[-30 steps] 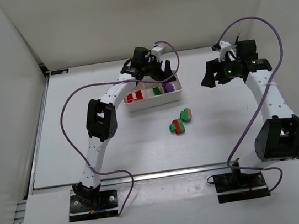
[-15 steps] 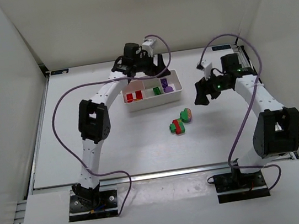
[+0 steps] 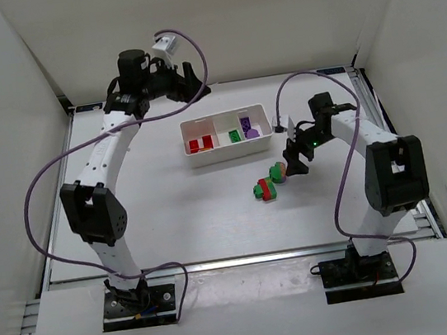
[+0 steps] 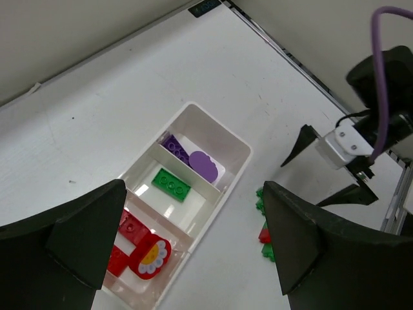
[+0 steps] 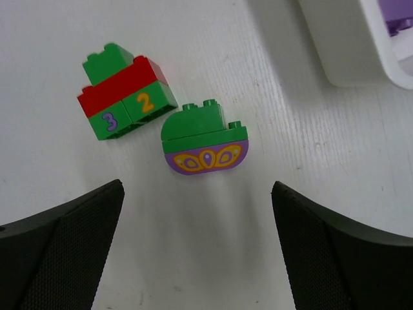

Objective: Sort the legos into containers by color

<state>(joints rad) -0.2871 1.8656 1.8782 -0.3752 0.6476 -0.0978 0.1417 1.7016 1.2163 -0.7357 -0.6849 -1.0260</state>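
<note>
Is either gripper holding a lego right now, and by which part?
Nothing is held. The left gripper and right gripper both stand open and empty; the green-and-purple lego lies untouched on the table under the right one.

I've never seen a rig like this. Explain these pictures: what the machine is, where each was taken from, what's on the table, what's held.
Two white robot arms are bolted at the near edge of a table: the left arm and the right arm. The wide picture comes from a fixed camera above and behind them. The other two come from cameras on the wrists; the dark shapes at their lower corners are each arm's own jaws. A white tray with three compartments holds red bricks, a green brick and purple bricks. Beside it lie a green-and-red stack and a green-and-purple piece, below the right arm's jaws. Both pairs of jaws stand open; nothing is held.
</note>
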